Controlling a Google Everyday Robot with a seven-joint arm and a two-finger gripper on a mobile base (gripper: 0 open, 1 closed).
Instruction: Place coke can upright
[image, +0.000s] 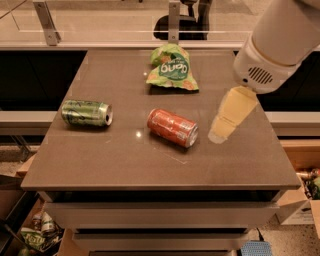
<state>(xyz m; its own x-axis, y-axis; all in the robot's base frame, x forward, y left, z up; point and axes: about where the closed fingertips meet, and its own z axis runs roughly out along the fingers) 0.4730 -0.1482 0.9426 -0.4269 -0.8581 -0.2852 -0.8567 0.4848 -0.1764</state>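
The coke can (172, 127), red-orange with silver ends, lies on its side near the middle of the brown table (100, 165), its long axis running from upper left to lower right. My gripper (226, 120) hangs from the white arm at the right, just to the right of the can's silver end. It is held a little above the table and holds nothing.
A green can (86, 112) lies on its side at the table's left. A green snack bag (171, 67) lies at the back middle. A glass rail with metal posts (173, 20) runs behind the table. Boxes and clutter sit on the floor on both sides.
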